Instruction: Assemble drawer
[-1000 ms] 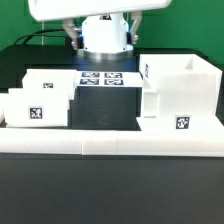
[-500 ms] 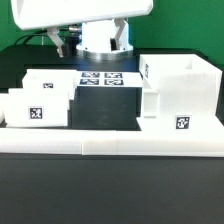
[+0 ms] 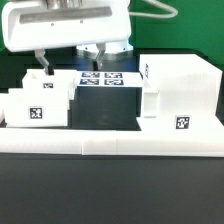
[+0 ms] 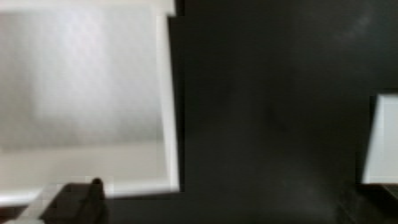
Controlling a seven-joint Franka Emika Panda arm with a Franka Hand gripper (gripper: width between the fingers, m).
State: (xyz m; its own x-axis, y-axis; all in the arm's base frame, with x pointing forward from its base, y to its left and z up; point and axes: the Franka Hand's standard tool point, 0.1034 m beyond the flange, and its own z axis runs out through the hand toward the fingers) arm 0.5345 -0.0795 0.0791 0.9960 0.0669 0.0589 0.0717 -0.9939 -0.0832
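Note:
The drawer's large white boxy housing (image 3: 180,90) stands at the exterior view's right, with square tags on its walls. Two small white trays sit at the left, one in front (image 3: 35,112) and one behind it (image 3: 52,86), each tagged. My gripper (image 3: 70,62) hangs above the rear tray, its fingers spread wide with nothing between them. The wrist view is blurred. It shows a tray (image 4: 89,90), an edge of the housing (image 4: 382,140) and one dark fingertip (image 4: 71,200) over the black table.
The marker board (image 3: 100,78) lies flat at the back centre, between the trays and the housing. A long low white border rail (image 3: 110,143) runs along the table's front edge. The arm's white base (image 3: 105,45) stands behind the marker board.
My gripper has moved to the exterior view's left and come lower, from over the marker board to over the rear tray. The drawer parts have not moved.

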